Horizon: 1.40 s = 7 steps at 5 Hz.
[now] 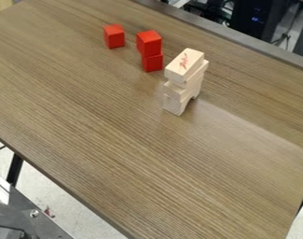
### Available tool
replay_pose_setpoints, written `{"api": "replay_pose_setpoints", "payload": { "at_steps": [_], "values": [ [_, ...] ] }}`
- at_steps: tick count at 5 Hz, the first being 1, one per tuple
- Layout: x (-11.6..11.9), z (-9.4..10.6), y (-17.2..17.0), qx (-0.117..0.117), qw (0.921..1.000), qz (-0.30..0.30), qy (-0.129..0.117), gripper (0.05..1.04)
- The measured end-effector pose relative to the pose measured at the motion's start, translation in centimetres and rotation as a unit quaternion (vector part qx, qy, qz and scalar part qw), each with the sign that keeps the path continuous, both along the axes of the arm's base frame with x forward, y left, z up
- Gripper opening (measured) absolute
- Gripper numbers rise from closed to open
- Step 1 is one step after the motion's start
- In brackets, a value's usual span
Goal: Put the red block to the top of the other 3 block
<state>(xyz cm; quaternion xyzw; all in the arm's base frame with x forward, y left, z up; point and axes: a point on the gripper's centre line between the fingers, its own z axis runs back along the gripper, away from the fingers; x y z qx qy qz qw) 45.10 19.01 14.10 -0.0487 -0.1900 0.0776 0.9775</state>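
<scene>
tbh the claw is released, and it can't be told which way the lone red block (115,37) lies from it, but that block's parked near the red pair (149,49), opposite the wooden stack (186,80).

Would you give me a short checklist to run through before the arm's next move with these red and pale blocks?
1. Lone red block stands apart from its neighbours: ok.
2. Two-block red stack is neatly aligned: not ok, the upper block sits offset.
3. Pale wooden stack is standing: ok.
4. Pale stack's top face is free for another block: ok.
5. Pale blocks are flush with one another: not ok, their edges are staggered.
6. Which red block the task means: cannot tell.
</scene>
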Motion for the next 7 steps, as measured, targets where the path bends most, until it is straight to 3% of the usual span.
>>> {"api": "replay_pose_setpoints", "payload": {
  "at_steps": [3, 4, 5, 7],
  "values": [
    [-1.1, -6.5, -0.3, -0.035, 0.9961, 0.053, 0.062, 1.0],
    [-1.8, -8.6, -0.4, -0.033, 0.9935, 0.08, 0.074, 1.0],
    [-2.4, -9.0, 0.0, -0.007, 0.9906, 0.121, 0.064, 1.0],
    [-3.5, -9.7, 0.0, 0.015, 0.9885, 0.142, 0.052, 1.0]
  ]
}}
